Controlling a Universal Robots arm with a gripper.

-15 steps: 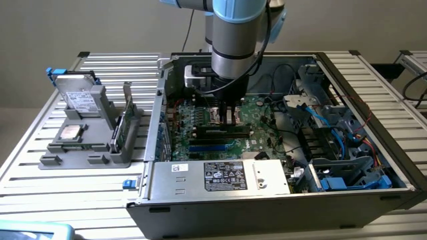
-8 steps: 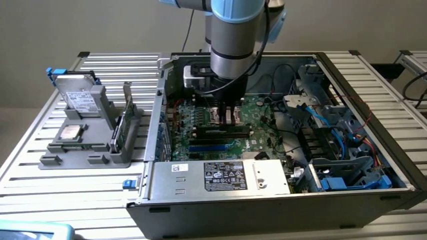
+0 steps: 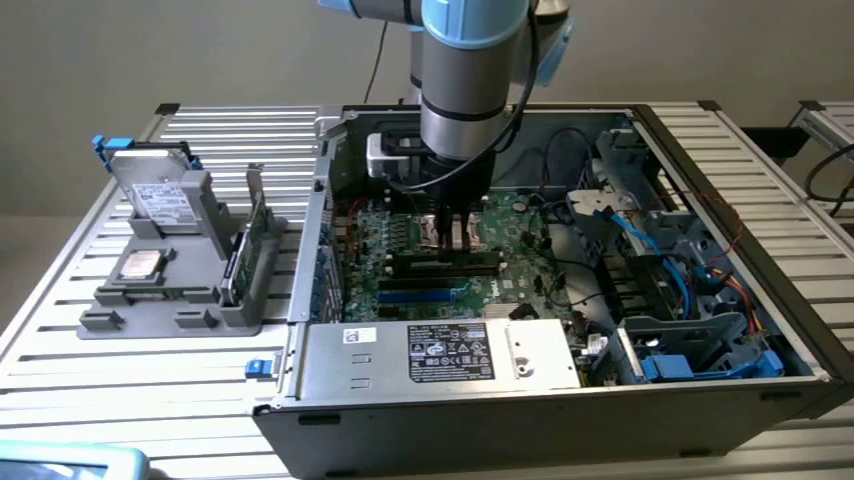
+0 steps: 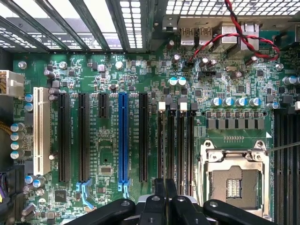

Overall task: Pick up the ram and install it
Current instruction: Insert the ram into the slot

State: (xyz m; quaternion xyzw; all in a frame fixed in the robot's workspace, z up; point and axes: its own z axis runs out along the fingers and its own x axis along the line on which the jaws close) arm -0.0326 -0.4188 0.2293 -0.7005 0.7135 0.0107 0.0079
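Hand [image 3: 454, 232]: hung low inside the open case [image 3: 787, 330], over the motherboard [image 4: 108, 75] by the memory slots [image 4: 176, 140] and CPU socket [image 4: 234, 180]; all but shut, seemingly on a thin thing.
Ram [image 3: 238, 262]: seemingly in the gripper's fingers, at the memory slots inside the case.
Risk, cables: could have snagged the red-and-black wires [image 4: 243, 35] on a crooked path.
Risk, socket: lay bare and close beneath; a low pass might have damaged it.
Risk, grasp: thin stick, if taken off-centre, likely to have tilted and jammed at a slot.
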